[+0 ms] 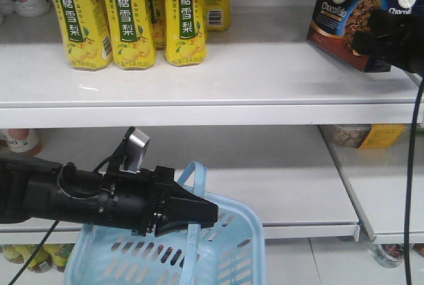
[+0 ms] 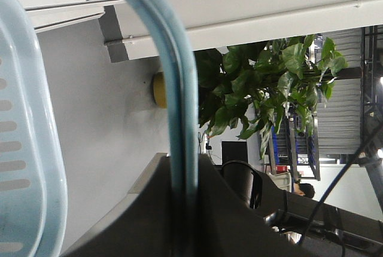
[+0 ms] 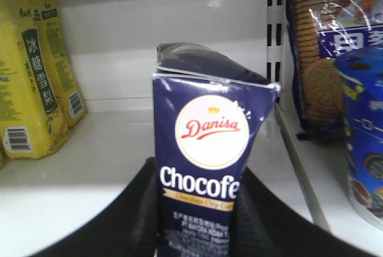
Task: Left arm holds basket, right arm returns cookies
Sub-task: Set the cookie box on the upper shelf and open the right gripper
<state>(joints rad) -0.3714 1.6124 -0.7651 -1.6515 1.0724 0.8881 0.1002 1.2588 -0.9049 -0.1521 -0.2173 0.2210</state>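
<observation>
The basket point(image 1: 228, 242) is held below the upper shelf point(image 1: 199, 79) by its handle point(image 2: 176, 107), on which the left gripper point(image 1: 199, 213) is clamped. On that shelf, 3 yellow bottles point(image 1: 129, 16) are marked "冰糖雪梨". At the shelf's right end, the cookies point(image 3: 203, 167), labelled "Danisa Chocofe", are gripped tilted by the right gripper point(image 3: 197, 233); release is judged outstanding.

A supermarket-style shop aisle is showing here: white metal retail shelves point(image 1: 218, 79) are carrying rows of yellow pear-drink bottles with green labels point(image 1: 126, 16) at 11 o'clock, clear-wrapped round biscuit packs point(image 3: 326, 48) are standing at 2 o'clock, and a light blue slotted plastic shopping basket point(image 1: 225, 245) is hanging at 6 o'clock.
</observation>
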